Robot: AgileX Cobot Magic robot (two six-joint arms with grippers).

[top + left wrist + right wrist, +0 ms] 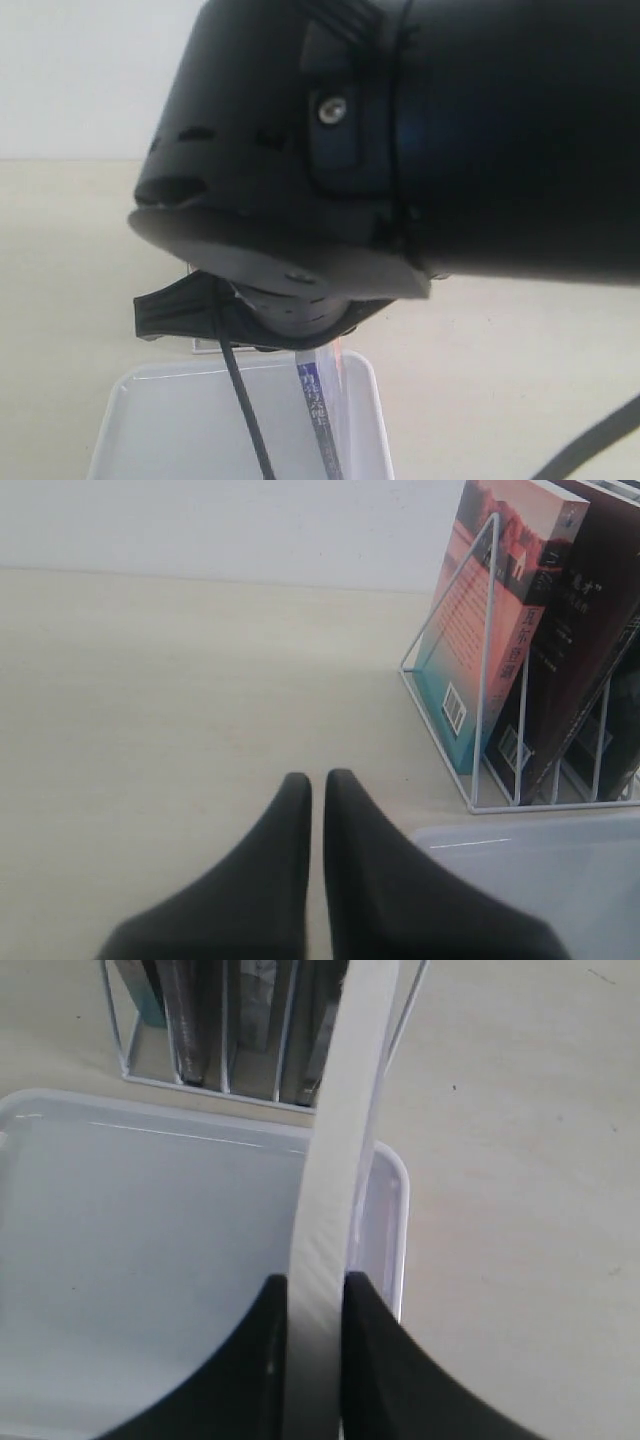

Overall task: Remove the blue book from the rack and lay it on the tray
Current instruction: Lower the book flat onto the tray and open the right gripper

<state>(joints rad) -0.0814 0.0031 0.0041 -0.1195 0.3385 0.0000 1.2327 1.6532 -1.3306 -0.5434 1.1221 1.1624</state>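
The pale desk (150, 680) carries everything. In the exterior view a black arm (480, 130) sits close to the lens and blocks most of the scene. Below it lies the white tray (150, 1220), one short side just beside the white wire rack (482, 670). The rack holds a pink-and-teal book (505, 540) and a dark book (590, 610) leaning in its slots.

The blue book (335, 1140) is out of the rack and in the air over the tray near its side rim, held on edge. Its pale page edge faces the right wrist camera, and its dark spine with pale characters (312, 385) shows in the exterior view. I cannot tell whether its lower end touches the tray.

The right pincer (315, 1295) clamps the book between its two black fingers. The left pincer (317, 785) hangs over bare desk near the tray's corner, its fingers narrowed to a thin slit and holding nothing.
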